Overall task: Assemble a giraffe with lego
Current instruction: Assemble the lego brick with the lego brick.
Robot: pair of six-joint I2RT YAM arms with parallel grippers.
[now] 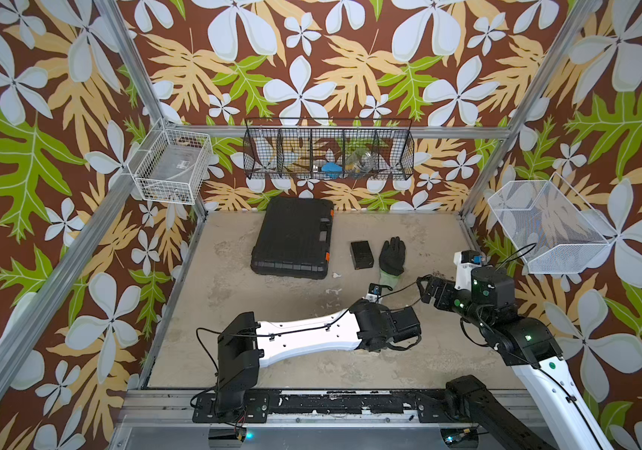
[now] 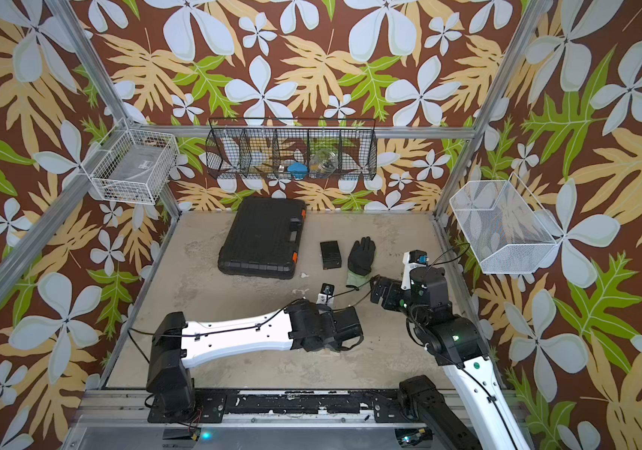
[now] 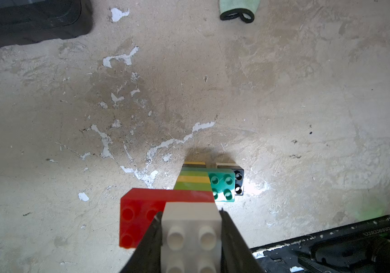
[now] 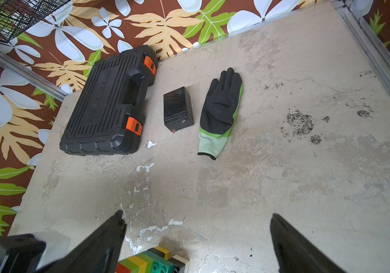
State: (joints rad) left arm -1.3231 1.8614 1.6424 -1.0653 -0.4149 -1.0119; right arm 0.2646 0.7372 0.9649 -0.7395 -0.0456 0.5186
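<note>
The left gripper (image 3: 190, 212) is clamping the white head brick of the multicoloured joined-brick giraffe (image 3: 194, 180) between both fingers. The right gripper (image 4: 197, 214) is hanging wide open, clear of it.

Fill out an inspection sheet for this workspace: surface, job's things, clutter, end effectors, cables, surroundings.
Surface: table scuffed, white chips, dark specks.
Job's things: giraffe built; no loose bricks seen.
Clutter: black case, small black box, glove, lying apart.
End effectors: left end effector shut on giraffe's white head brick; right end effector open, empty.
Cables: cable clipped along left arm; another loops beside right arm.
Surroundings: floral walls; white wire basket, black wire rack, white mesh basket hanging.
</note>
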